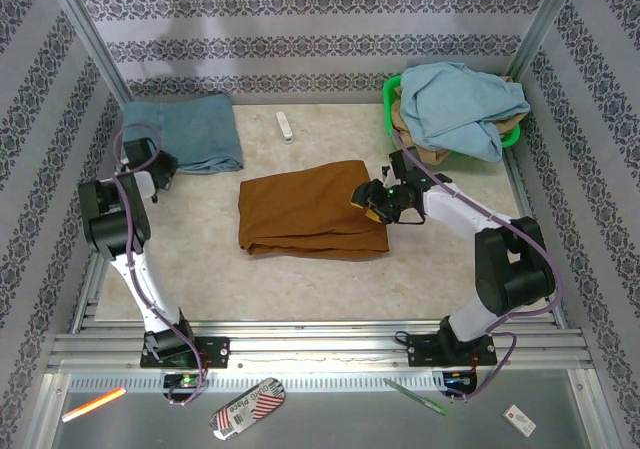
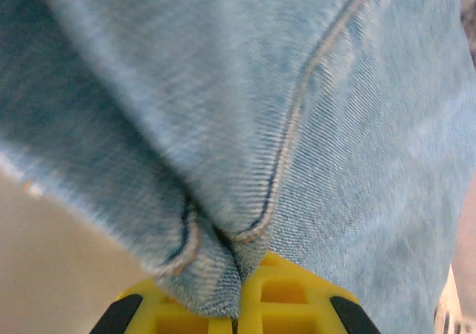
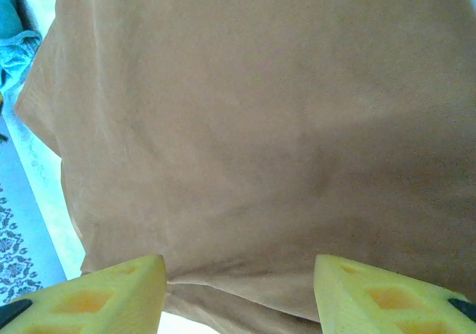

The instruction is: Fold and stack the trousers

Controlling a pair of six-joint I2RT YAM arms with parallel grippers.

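you had the trousers (image 1: 305, 209) lying folded into a rust-brown slab in the middle of the counter (image 1: 300, 299), roughly level with both arms' wrists, long side running left to right. your right arm (image 1: 500, 259) reached in from the right, and its right jaws stood at the slab's right-hand edge, just over the cloth. from the right wrist camera the two yellow fingers (image 3: 97, 289) were held well apart, open, with the brown fabric spread between and beyond them and its folded edge crossing the gap; nothing was pinched there. your left arm (image 1: 115, 224) was bent back to the far left, its left jaws at the near left corner of the denim-blue cloth (image 1: 190, 131), which lay folded against the back wall, almost touching the trousers. from the left wrist camera the yellow fingers (image 2: 290, 300) were closed together on a bunched fold of that denim, a stitched seam running down into the grip, so the left jaws were gripping the denim-blue cloth and not the trousers. at the far right corner a green basket (image 1: 392, 94) held a heap of pale blue cloth (image 1: 460, 104) with something tan under it. a small white object (image 1: 285, 126) lay on the counter between the denim and the basket, near the back. in front of the arm bases, off the counter, lay an orange marker (image 1: 93, 405), a striped packet (image 1: 248, 409) and a green pen (image 1: 415, 397).
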